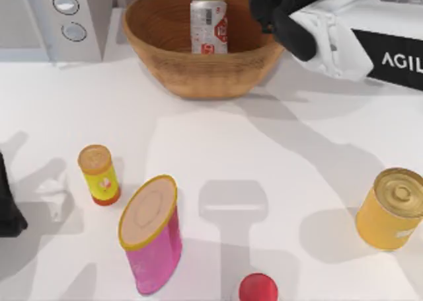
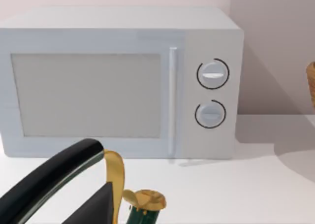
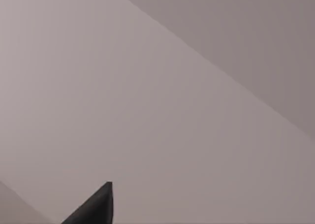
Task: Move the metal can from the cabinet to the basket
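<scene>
A red-capped bottle [image 1: 258, 288] and a tall pink tub [image 1: 152, 233] stood nearest the top camera, with a small yellow tube [image 1: 100, 175] to the left and a gold tin [image 1: 391, 208] at the right. The can [image 1: 209, 24] stood upright inside the basket [image 1: 198, 73], apart from my right end effector [image 1: 274, 13], which hovered just beside the basket's right rim; I could not tell whether its fingers were released. I judged the can light, stiff and slippery, best gripped around mid-body. The basket wall hemmed it in, so up was the free way out. The tabletop [image 1: 297, 155] lay open in the middle. My left end effector [image 1: 8, 202] sat parked at the left edge, facing the microwave [image 2: 118, 81].
</scene>
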Robot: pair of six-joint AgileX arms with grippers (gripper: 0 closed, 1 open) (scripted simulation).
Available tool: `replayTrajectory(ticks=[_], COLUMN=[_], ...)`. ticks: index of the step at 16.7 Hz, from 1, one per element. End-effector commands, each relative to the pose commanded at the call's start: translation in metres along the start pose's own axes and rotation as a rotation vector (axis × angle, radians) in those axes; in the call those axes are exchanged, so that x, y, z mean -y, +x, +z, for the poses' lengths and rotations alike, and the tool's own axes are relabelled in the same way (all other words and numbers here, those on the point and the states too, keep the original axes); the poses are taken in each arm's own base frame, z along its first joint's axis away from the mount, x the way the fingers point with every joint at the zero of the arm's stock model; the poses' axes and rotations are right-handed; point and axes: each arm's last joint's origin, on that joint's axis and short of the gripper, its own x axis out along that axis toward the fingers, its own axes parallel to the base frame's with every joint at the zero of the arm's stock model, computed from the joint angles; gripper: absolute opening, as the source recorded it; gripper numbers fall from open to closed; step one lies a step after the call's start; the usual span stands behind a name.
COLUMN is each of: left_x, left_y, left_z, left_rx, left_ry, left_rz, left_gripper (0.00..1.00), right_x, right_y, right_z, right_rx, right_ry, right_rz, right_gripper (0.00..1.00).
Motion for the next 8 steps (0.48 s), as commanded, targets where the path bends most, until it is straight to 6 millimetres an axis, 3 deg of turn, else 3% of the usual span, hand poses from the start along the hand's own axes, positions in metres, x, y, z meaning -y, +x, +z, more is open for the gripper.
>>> replayTrajectory(ticks=[2, 4, 6, 8], left_x=[0.0, 0.0, 0.0, 0.0], left_y=[0.0, 0.0, 0.0, 0.0], left_z=[0.0, 0.0, 0.0, 0.0], left_rx=[0.0, 0.0, 0.0, 0.0], left_ry=[0.0, 0.0, 0.0, 0.0], left_rz=[0.0, 0.0, 0.0, 0.0], left_gripper=[1.0, 1.0, 1.0, 1.0], right_x=[0.041, 0.088, 0.135, 0.178], right_y=[-0.022, -0.055, -0.1, -0.151], right_z=[0.028, 0.053, 0.07, 0.072], right_rx=[0.004, 0.016, 0.035, 0.056], right_ry=[-0.001, 0.002, 0.007, 0.011], right_rz=[-0.001, -0.003, -0.005, -0.008], right_gripper=[1.0, 1.0, 1.0, 1.0])
